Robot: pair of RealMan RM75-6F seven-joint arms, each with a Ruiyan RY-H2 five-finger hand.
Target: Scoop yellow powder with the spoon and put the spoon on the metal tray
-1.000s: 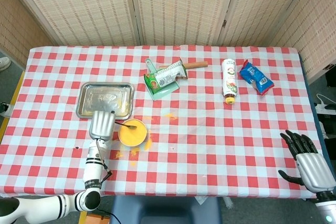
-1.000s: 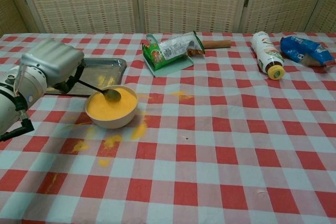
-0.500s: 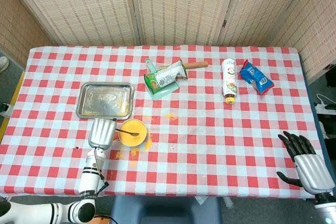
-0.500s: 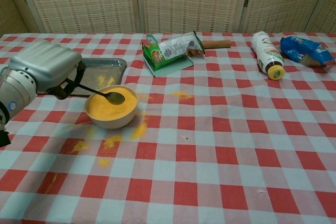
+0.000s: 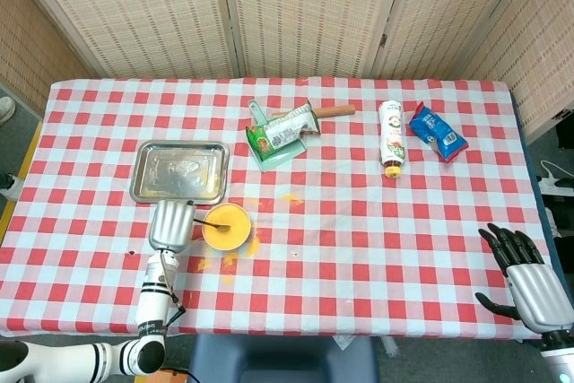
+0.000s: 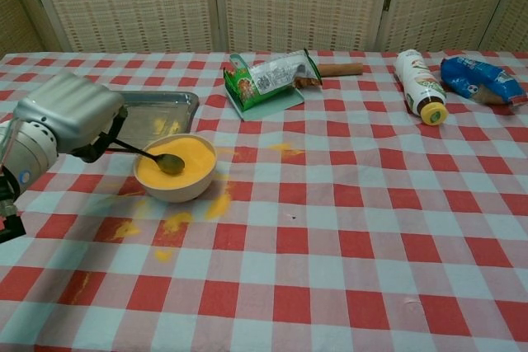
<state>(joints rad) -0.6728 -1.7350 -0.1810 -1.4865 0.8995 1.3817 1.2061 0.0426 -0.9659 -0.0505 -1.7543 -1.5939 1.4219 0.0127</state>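
The left hand [image 6: 70, 113] grips the handle of the spoon [image 6: 148, 154], whose bowl rests in the yellow powder [image 6: 177, 166] near the middle of the cream bowl [image 6: 186, 190]. So the spoon is in hand and the scoop itself seems to be under way, though whether the spoon carries a load cannot be told. What is left, by my judgement, is to lift the filled spoon out and set it on the metal tray [image 5: 179, 170], which lies just beyond the bowl at about 11 o'clock and holds no spoon. Yellow spills [image 6: 173, 222] dot the checked tablecloth [image 6: 346, 237] at the bowl's 6 o'clock. The right hand [image 5: 529, 280] hangs idle with fingers apart, holding nothing, at the table's 4 o'clock corner.
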